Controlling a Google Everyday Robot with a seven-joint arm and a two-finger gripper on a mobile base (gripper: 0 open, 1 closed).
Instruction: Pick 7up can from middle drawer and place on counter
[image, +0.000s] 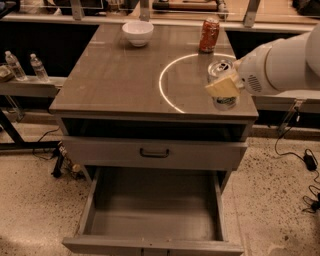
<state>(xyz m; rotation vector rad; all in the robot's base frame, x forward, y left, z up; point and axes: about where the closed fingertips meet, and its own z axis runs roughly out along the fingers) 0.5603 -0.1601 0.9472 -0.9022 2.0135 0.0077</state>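
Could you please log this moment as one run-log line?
end effector: shut on 7up can | position: over counter, front right | middle drawer: open

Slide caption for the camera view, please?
Gripper holds the 7up can by the front edge of the counter, with the middle drawer open.

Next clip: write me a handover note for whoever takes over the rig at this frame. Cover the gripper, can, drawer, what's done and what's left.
The gripper is shut on the 7up can, over the front right corner of the counter.
The 7up can is upright and out of the drawer; I cannot tell whether its base touches the counter.
The middle drawer is pulled open with nothing in it.
Done: the pick.
Left: set the can down, release, pull back.
At the back of the counter are a red-orange can and a white bowl.
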